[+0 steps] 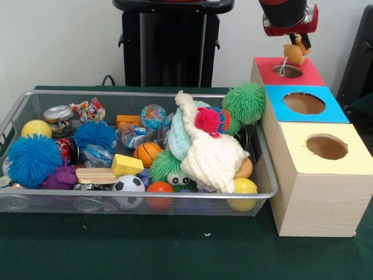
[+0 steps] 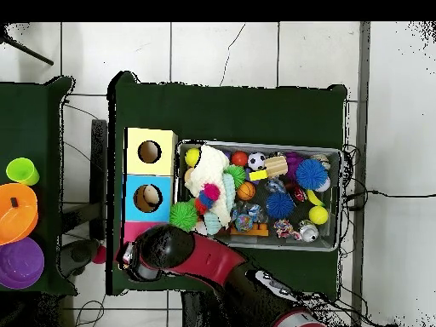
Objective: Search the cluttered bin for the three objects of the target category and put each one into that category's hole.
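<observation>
We are at the delivery step: our gripper (image 1: 297,49) hangs directly above the red-topped box (image 1: 262,65), the farthest of the three boxes standing along the bin's side, and it is closed on a small tan plush toy (image 1: 294,53) with a pale string or tag dangling beneath it toward the red hole (image 1: 288,71). The toy is still clear of the opening, suspended just over it, so we judge the next move to be a short descent or a plain release, with the toy centred so it drops through rather than catching on the rim; the dangling string could snag on the edge. From overhead, our arm covers the red box, so we cannot check alignment there. The toy looks soft, rounded and orange-tan, with a darker part near the fingers; we cannot make out its exact form. The blue-topped box (image 1: 280,93) and the yellow-topped box (image 1: 355,146) stand beside the red one, each with a round hole. The wire bin (image 1: 17,108) remains crowded: spiky blue balls, a green spiky ball (image 1: 245,102) at its far corner near the boxes, a cream knitted cloth (image 1: 213,154), a small basketball (image 1: 147,153) and a soccer ball (image 1: 128,184) near the front edge.
</observation>
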You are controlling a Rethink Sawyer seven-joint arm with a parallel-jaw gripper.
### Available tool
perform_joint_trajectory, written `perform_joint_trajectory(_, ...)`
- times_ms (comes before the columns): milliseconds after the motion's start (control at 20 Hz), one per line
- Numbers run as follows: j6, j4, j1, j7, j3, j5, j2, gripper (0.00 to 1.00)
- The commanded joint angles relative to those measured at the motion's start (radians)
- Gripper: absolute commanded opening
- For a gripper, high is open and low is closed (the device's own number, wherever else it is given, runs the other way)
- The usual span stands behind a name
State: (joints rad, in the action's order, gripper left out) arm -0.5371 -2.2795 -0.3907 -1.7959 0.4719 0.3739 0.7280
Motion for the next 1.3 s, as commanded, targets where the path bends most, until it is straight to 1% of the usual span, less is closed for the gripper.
perform_joint_trajectory(50,0.086,0.098,0.0,-0.092,-0.029,-0.041,-0.021,0.0)
perform_joint_trajectory(300,0.06,0.124,-0.002,-0.086,-0.036,-0.059,-0.026,0.0)
perform_joint_trajectory(650,0.054,0.145,0.002,-0.096,-0.045,-0.073,-0.033,0.0)
perform_joint_trajectory(950,0.05,0.142,0.004,-0.101,-0.048,-0.078,-0.024,0.0)
perform_joint_trajectory(1300,0.054,0.159,0.02,-0.108,-0.073,-0.093,-0.02,0.0)
